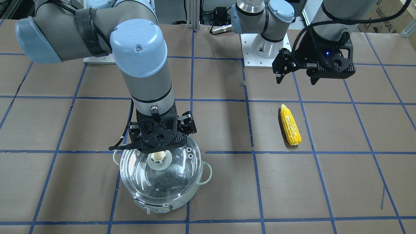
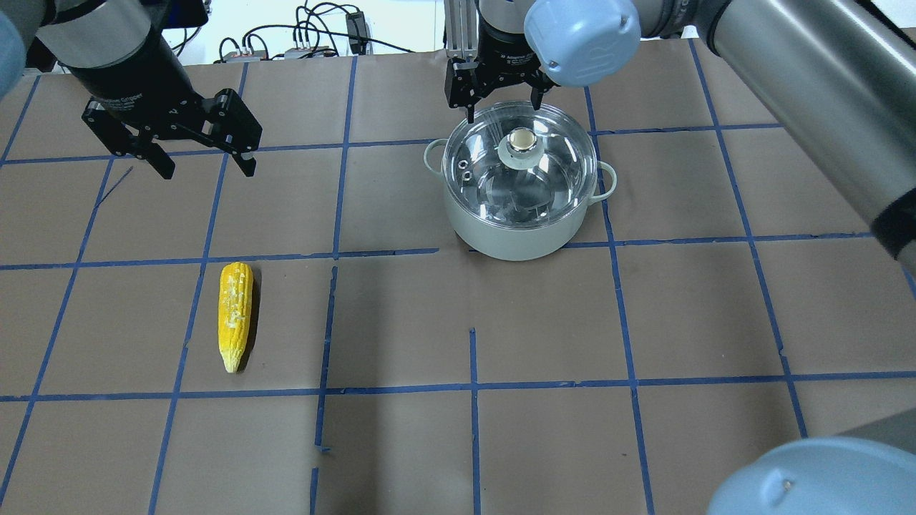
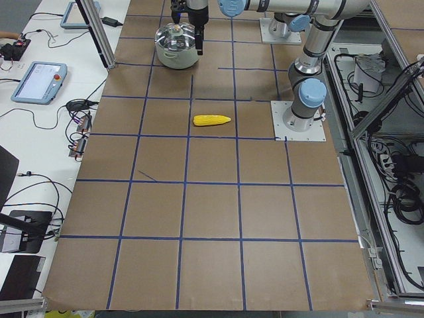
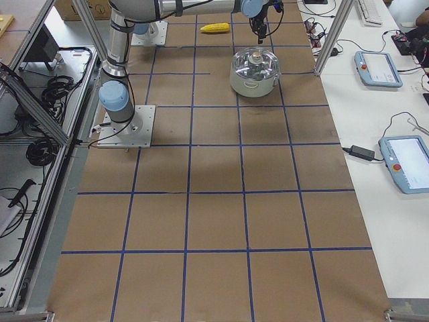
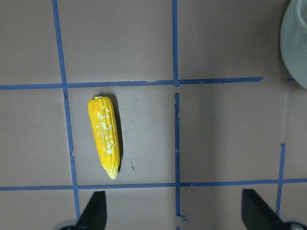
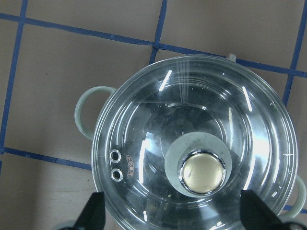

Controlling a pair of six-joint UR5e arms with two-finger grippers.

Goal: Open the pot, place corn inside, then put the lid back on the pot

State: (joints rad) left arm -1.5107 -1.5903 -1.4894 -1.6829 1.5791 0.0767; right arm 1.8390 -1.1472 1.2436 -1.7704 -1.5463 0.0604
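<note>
The steel pot point(image 2: 508, 232) stands on the table with the glass lid point(image 2: 551, 168) on it; its pale green, tan-capped knob point(image 6: 201, 170) points up. My right gripper point(image 2: 501, 96) hangs open above the lid, fingers higher than the knob without touching it, as the right wrist view point(image 6: 173, 213) shows. The yellow corn point(image 2: 235, 315) lies flat on the table, well away from the pot. My left gripper point(image 2: 207, 168) is open and empty, raised above the table beside the corn; the left wrist view point(image 5: 175, 213) looks down on the corn point(image 5: 105, 136).
The brown table top carries a blue tape grid point(image 2: 336, 254). The arm bases point(image 1: 265, 48) sit on white plates at the robot's side. Cables and plugs point(image 2: 315, 43) lie along the far edge. Side benches hold tablets point(image 4: 379, 67).
</note>
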